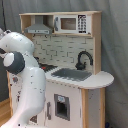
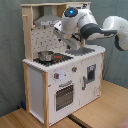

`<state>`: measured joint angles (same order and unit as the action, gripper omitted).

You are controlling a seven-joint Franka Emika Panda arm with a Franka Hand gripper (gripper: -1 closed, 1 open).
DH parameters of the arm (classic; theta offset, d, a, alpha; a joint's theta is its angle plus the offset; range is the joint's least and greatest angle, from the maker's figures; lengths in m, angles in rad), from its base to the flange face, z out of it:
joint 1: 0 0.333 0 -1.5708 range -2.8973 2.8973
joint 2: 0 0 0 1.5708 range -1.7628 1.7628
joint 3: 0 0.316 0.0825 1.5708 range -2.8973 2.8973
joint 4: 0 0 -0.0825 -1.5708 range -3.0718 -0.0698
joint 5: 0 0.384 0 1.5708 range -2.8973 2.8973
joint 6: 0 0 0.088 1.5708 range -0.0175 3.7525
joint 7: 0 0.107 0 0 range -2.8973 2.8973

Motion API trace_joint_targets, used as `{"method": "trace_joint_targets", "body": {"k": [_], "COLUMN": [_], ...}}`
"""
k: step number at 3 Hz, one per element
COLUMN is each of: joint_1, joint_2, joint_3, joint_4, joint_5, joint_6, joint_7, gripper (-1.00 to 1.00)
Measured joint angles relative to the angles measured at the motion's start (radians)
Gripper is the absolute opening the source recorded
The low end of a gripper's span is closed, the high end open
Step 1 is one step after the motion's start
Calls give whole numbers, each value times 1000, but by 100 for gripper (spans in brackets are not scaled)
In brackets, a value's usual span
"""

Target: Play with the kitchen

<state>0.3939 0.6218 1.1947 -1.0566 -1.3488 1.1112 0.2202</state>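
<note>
Toy kitchen [image 1: 75,75] of pale wood, white panels stands against grey curtain in both exterior views. Black faucet [image 1: 83,59] arches over steel sink [image 1: 72,74]. In second exterior view, small metal pot [image 2: 45,55] sits on stovetop [image 2: 57,58]; white robot arm [image 2: 95,27] reaches over counter; gripper open and empty. Oven door [image 2: 64,95] closed.
</note>
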Motion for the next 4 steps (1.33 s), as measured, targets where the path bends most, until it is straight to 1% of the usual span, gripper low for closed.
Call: {"method": "trace_joint_targets", "body": {"k": [1, 2, 3, 4], "joint_1": [49, 86, 114, 128], "joint_2": [-4, -8, -10, -13], "joint_3": [3, 4, 6, 8], "joint_4": [-52, -122, -183, -238], "joint_5": [-69, -139, -216, -289], "joint_6": [-63, -101, -125, -132], "joint_7": [-3, -9, -34, -72], "gripper": [100, 100, 100, 100]}}
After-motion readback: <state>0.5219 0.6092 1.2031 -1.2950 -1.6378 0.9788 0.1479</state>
